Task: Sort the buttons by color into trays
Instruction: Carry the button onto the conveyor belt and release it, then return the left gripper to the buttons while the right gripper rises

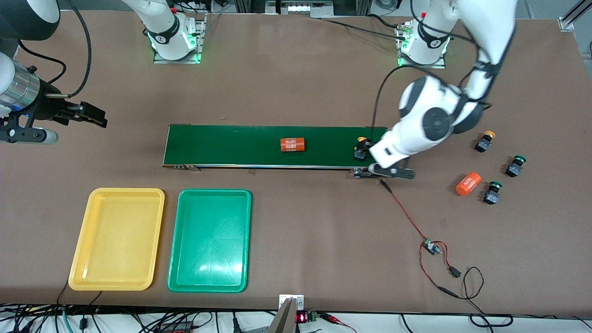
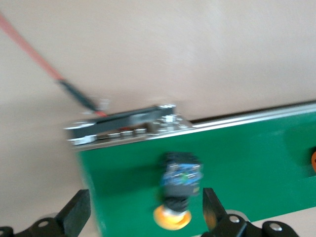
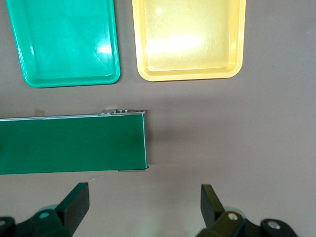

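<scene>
One yellow-capped button [image 1: 360, 140] [image 2: 178, 190] lies on its side on the conveyor belt's end toward the left arm. My left gripper [image 1: 366, 156] [image 2: 144, 213] is moving, open, above it, one finger [image 2: 76, 213] well off the button, the other nearer to it. A second yellow button [image 1: 484, 141] and two green buttons [image 1: 515, 166] [image 1: 492, 192] rest on the table toward the left arm's end. The yellow tray [image 1: 118, 238] [image 3: 190, 44] and the green tray [image 1: 210, 240] [image 3: 64, 44] lie empty side by side, nearer the front camera than the belt. My right gripper [image 1: 90, 115] [image 3: 143, 205] waits open over bare table off the belt's other end.
The long green conveyor belt [image 1: 231, 145] [image 2: 256, 158] [image 3: 69, 145] carries an orange "4680" cylinder [image 1: 292, 144] at its middle. Another orange cylinder [image 1: 468, 184] lies among the loose buttons. A red wire runs from the belt's end to a small circuit board [image 1: 431, 247].
</scene>
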Controlling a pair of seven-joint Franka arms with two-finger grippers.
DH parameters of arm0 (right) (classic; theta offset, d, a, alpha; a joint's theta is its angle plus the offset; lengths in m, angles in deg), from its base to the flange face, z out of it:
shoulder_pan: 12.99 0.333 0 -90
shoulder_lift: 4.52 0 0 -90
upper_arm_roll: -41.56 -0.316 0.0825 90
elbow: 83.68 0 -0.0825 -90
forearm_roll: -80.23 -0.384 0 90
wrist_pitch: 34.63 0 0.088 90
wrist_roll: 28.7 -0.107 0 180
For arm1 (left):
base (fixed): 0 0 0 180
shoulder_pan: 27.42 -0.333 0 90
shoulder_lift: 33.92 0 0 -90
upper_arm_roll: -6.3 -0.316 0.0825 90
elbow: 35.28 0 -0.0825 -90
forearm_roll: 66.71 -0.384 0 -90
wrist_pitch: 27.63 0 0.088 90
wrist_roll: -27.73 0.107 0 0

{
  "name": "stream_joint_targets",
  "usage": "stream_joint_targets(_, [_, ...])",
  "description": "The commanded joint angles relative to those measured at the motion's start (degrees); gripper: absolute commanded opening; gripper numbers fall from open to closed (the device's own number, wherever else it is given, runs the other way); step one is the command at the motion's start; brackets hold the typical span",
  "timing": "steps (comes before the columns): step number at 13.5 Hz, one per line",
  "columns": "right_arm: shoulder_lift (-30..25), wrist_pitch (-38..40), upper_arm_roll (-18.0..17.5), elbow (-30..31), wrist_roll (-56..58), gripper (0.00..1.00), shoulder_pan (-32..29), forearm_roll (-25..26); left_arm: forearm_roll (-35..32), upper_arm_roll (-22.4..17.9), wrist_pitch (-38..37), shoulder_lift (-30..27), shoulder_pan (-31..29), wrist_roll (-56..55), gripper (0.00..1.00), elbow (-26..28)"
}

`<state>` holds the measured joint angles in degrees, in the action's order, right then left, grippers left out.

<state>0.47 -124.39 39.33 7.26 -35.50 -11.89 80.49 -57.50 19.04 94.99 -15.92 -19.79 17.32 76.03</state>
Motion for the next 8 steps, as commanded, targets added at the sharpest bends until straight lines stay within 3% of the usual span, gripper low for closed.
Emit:
stream_joint_targets(1, [-0.2,0.6,-0.2,0.0,0.1,1.00,-0.4,-0.5,0.4,-0.5,-3.9,-2.8,-8.7,1.4,1.00,1.3])
stream_joint_targets(6, [-0.2,0.6,-0.2,0.0,0.1,1.00,-0.4,-0.6,-0.2,-0.5,-6.2,-2.5,-20.2,12.2,1.00,2.8])
stream_joint_targets(8, [-0.2,0.6,-0.2,0.0,0.1,1.00,-0.4,-0.6,-3.2,-0.6,-6.3,-2.8,-23.5,12.3,1.00,3.7])
